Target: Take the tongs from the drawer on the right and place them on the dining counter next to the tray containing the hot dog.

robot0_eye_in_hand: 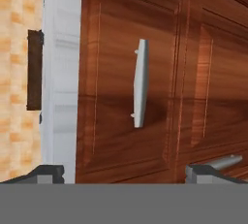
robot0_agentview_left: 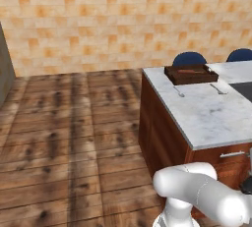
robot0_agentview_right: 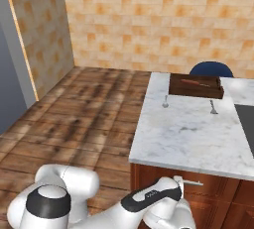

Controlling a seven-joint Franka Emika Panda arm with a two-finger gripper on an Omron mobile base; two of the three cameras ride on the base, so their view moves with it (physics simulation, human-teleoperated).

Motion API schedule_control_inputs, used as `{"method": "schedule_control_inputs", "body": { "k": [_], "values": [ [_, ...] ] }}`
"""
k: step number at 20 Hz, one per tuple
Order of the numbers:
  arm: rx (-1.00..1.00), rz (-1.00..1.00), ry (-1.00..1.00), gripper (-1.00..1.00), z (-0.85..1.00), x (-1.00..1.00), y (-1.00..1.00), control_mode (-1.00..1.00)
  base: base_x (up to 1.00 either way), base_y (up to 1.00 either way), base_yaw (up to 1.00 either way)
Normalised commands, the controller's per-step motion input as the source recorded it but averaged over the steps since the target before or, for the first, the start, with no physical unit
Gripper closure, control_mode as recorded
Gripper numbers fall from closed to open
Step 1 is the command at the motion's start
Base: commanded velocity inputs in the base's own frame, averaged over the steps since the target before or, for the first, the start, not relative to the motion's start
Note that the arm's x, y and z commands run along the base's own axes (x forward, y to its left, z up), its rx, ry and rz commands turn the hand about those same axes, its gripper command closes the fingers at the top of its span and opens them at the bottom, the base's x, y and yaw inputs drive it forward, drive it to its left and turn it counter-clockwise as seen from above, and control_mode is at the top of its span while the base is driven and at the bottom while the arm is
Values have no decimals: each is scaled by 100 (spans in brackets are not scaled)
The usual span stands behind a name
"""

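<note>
While the white arm reaches low in front of the island, its two-finger gripper (robot0_eye_in_hand: 125,172) faces the reddish-brown wooden drawer front (robot0_eye_in_hand: 127,80) head-on, jaws spread wide apart with nothing between them. The short silver bar handle (robot0_eye_in_hand: 140,83) lies straight ahead of the jaws, roughly midway between the 2 dark fingertips (robot0_eye_in_hand: 48,172) but apart from them, not yet touched. In the hand view the handle's long axis runs up and down the picture, crossing the line between the fingertips at about a right angle, so the open jaws look set to straddle the bar once the hand advances. The drawer appears shut, so the slim metal tongs are presumably inside and hidden. Above the handle sits the white-grey marbled dining counter (robot0_agentview_right: 191,134); at its far edge rests the shallow dark brown tray (robot0_agentview_right: 195,86) holding the small reddish hot dog (robot0_agentview_right: 197,82), well apart from the gripper.
</note>
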Motion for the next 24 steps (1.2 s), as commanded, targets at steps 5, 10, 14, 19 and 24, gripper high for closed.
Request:
{"method": "schedule_control_inputs", "body": {
  "k": [5, 10, 14, 19, 24],
  "values": [
    [0, 0, -5, -100, -5, 5, -3, -100, 0, 0, 0],
    [0, 0, -9, -100, -3, 12, 0, -100, 0, 0, 0],
    [0, 0, -11, -100, -12, 19, 0, -100, 0, 0, 0],
    [0, 0, -5, -100, -18, 18, 0, -100, 0, 0, 0],
    [0, 0, -4, -100, -17, 17, -6, -100, 0, 0, 0]
  ]
}}
